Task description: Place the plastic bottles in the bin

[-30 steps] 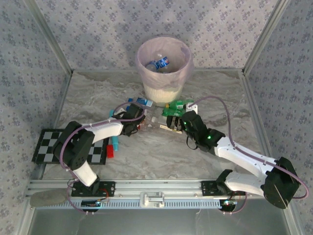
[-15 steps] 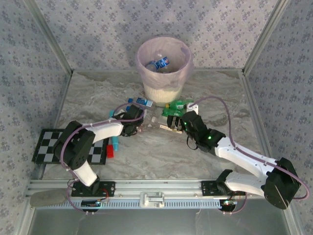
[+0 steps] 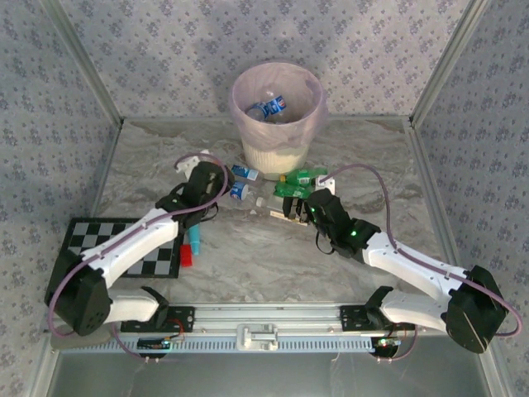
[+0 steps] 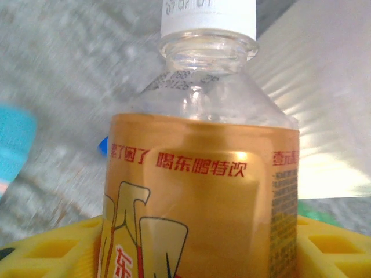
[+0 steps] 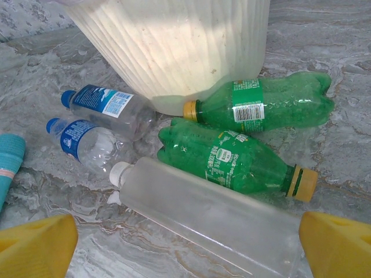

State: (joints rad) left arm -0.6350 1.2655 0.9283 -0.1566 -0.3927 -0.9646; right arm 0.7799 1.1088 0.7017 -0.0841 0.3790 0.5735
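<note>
My left gripper is shut on a clear bottle with a gold label, red characters and a white cap, held above the table left of the bin. The bin's bag holds a blue-labelled bottle. My right gripper stands open, its yellow fingertips on either side of a frosted white-capped bottle lying on the marble. Beyond it lie two green bottles and two clear blue-labelled bottles at the bin's foot.
A teal stick-like tool and a red block lie by the checkerboard mat at the left. Patterned walls and metal posts close in the table on three sides. A rail runs along the near edge.
My left gripper closed on the gold-labelled bottle among the pile, then rose with it. The right gripper stayed open over the frosted bottle.
</note>
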